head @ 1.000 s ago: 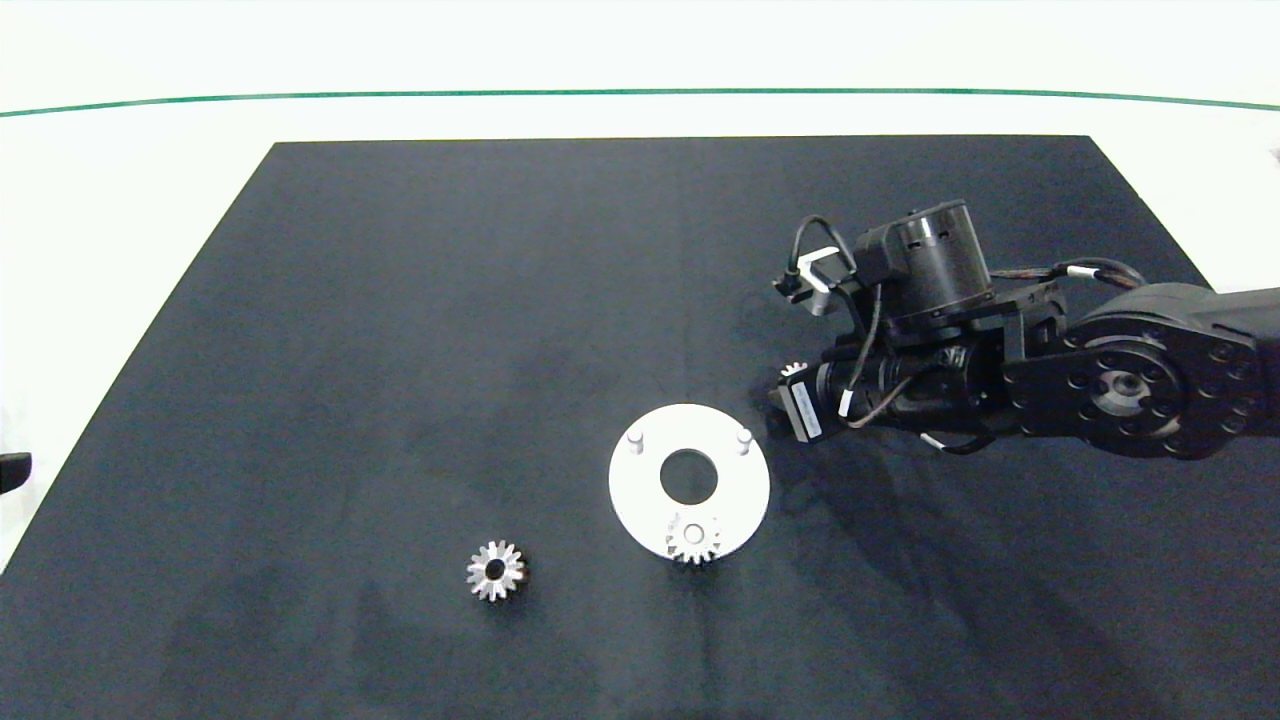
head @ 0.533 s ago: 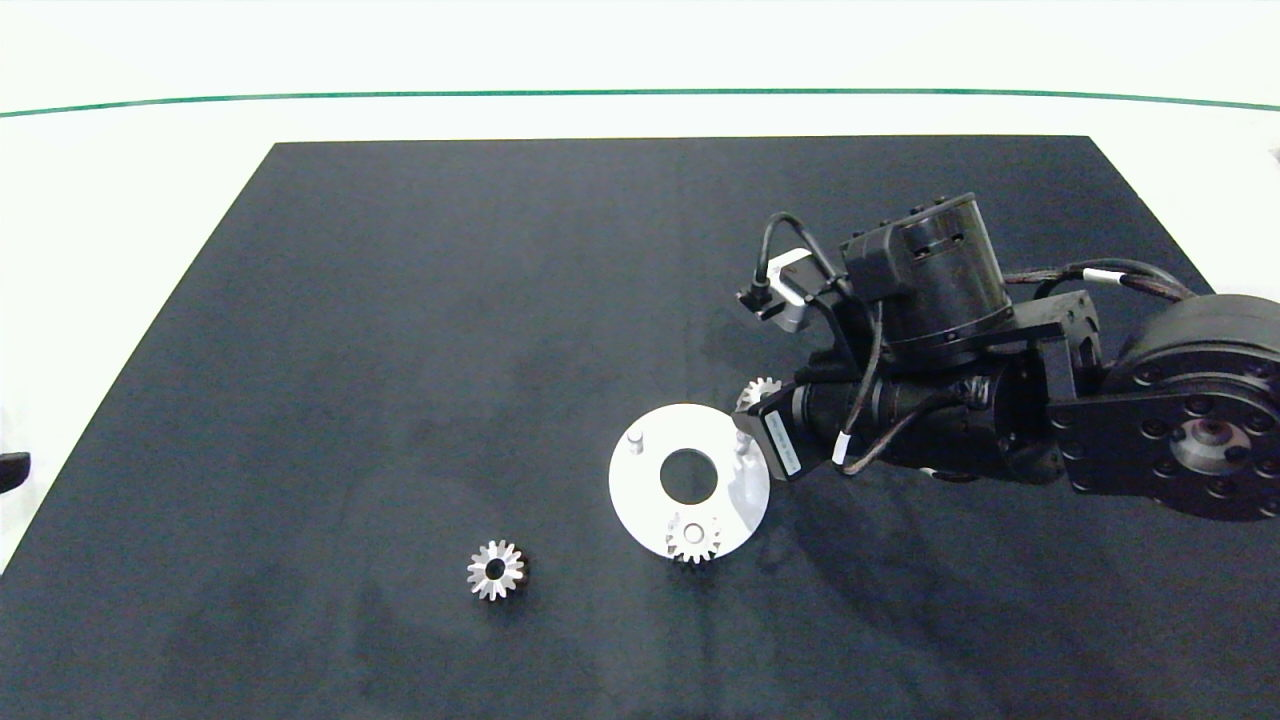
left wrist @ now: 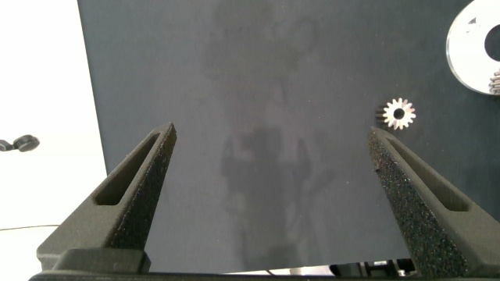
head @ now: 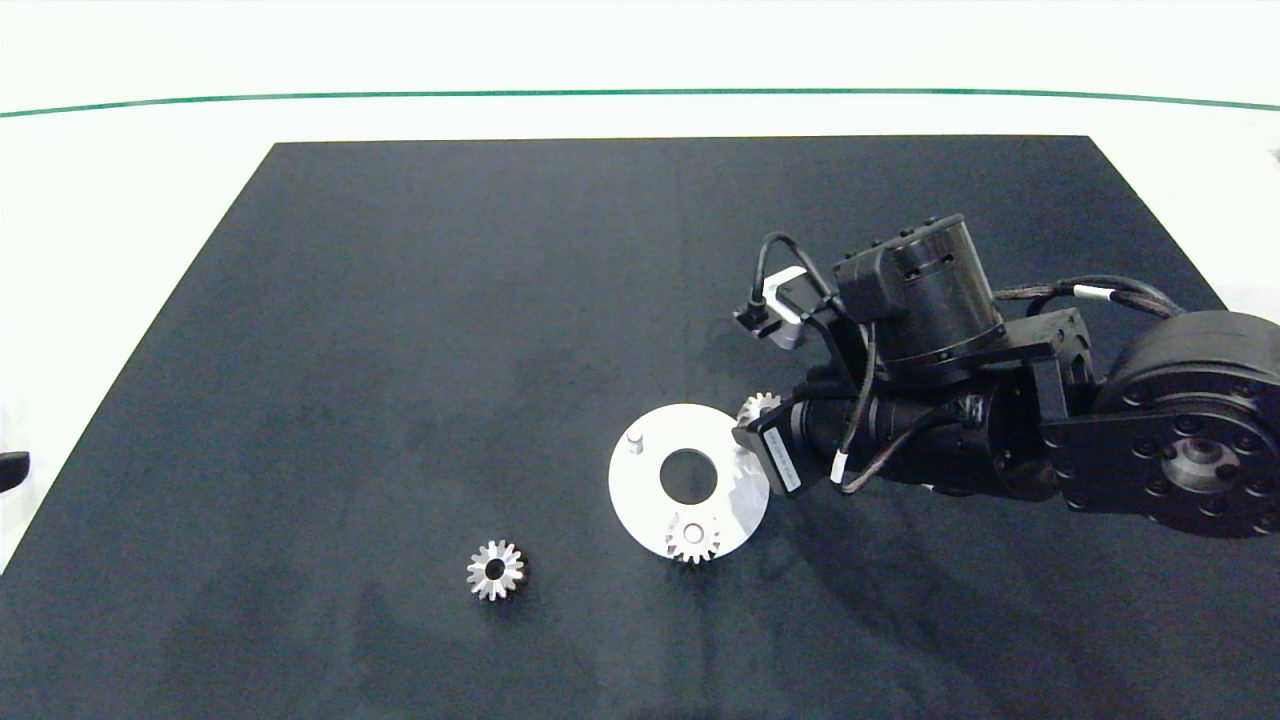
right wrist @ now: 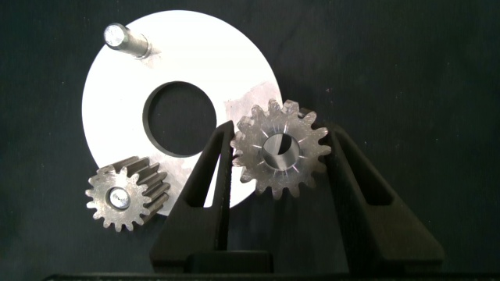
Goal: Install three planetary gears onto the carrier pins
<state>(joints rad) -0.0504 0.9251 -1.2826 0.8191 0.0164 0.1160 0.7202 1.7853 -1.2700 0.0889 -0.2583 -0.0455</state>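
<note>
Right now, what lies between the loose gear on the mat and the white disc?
Only bare mat separates loose gear and white disc, per the head view.

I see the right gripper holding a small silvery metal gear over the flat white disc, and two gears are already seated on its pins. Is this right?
Not quite: only one gear is seated on a pin of the flat white disc, as the right wrist view shows. The right gripper does hold a small silvery metal gear over it; the third gear lies on the dark mat.

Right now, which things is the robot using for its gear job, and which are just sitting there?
For the job:
- white disc with its pins
- gear on a pin
- gear held in the right gripper
- loose gear waiting on the mat

Just there:
- black mat
- left gripper, open, idle
</note>
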